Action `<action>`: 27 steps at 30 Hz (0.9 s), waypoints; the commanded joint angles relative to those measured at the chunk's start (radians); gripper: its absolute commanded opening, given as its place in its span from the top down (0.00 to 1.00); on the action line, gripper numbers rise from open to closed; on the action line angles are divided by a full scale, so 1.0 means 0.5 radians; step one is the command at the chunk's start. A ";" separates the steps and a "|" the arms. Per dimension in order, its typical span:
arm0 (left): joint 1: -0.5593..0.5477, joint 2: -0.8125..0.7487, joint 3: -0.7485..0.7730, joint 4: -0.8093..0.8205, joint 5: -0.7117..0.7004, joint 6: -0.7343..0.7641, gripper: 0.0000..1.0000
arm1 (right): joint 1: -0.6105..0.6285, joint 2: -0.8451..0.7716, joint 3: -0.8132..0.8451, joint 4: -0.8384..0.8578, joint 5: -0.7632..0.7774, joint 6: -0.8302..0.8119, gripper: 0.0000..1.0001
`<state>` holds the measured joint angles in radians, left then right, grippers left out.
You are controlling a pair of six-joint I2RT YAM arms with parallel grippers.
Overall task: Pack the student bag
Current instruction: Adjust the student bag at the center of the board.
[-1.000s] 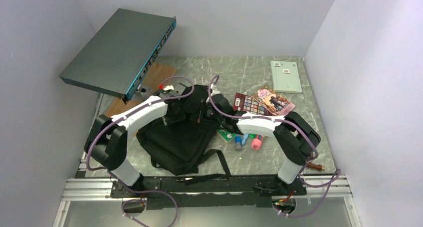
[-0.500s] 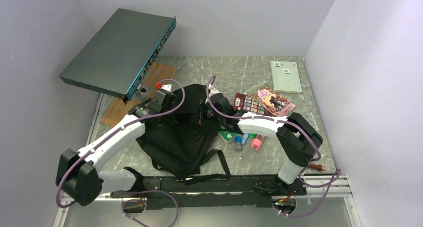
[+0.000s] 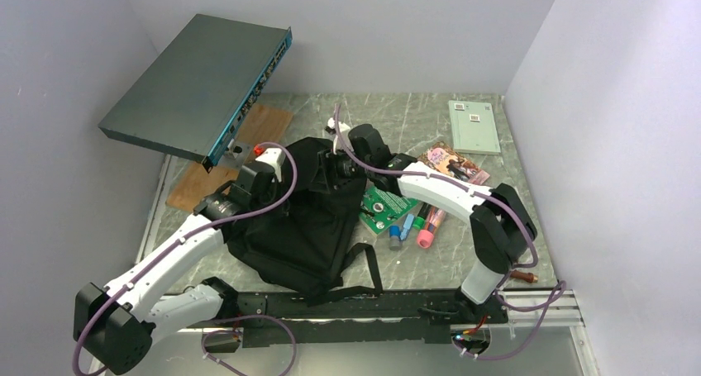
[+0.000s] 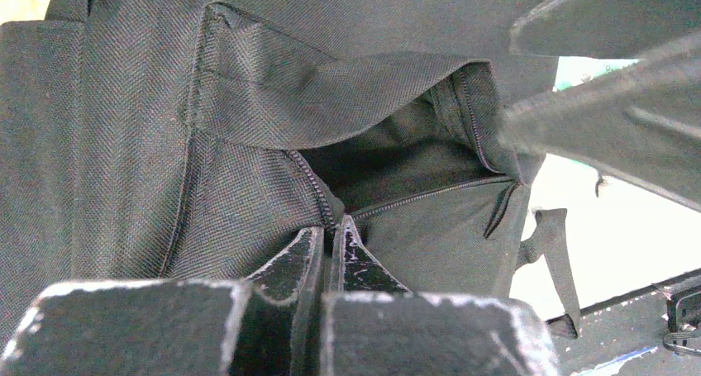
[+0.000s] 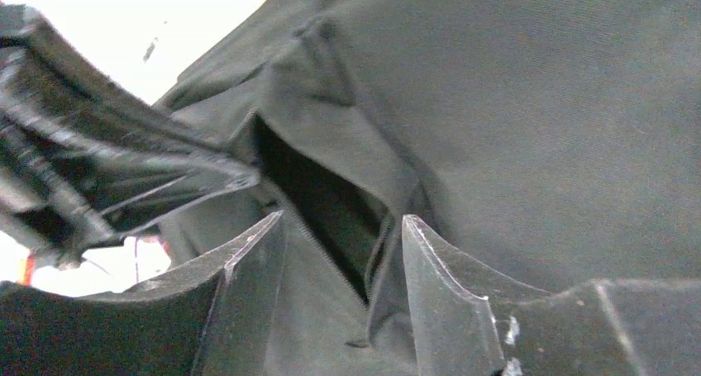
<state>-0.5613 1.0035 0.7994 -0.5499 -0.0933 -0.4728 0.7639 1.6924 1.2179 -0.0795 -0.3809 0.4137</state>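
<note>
With your left gripper (image 4: 331, 230) pressed together on what seems to be the zipper lip (image 4: 317, 190) of the student bag (image 3: 302, 231) at its tip, you are doing best by lifting gently while your spread right gripper (image 5: 341, 219) is facing the opening (image 5: 318, 198) just ahead.

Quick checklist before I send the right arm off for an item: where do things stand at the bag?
1. Left gripper shut on the bag at its zipper edge: ok.
2. Right gripper let go: ok, jaws apart, though the fabric edge lies between them.
3. Opening gaping: ok.
4. Room inside: cannot tell, too dark.
5. Markers and book uncovered on the bag's right: ok.
</note>
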 commanded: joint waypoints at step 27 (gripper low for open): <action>0.007 -0.016 0.053 0.124 0.049 -0.025 1.00 | 0.038 0.288 -0.068 0.375 -0.847 -0.416 0.77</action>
<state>-0.5594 1.0050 0.7952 -0.5388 -0.0586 -0.4835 0.7815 1.8904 1.2377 0.0174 -0.7906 0.1989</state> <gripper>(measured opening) 0.025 0.350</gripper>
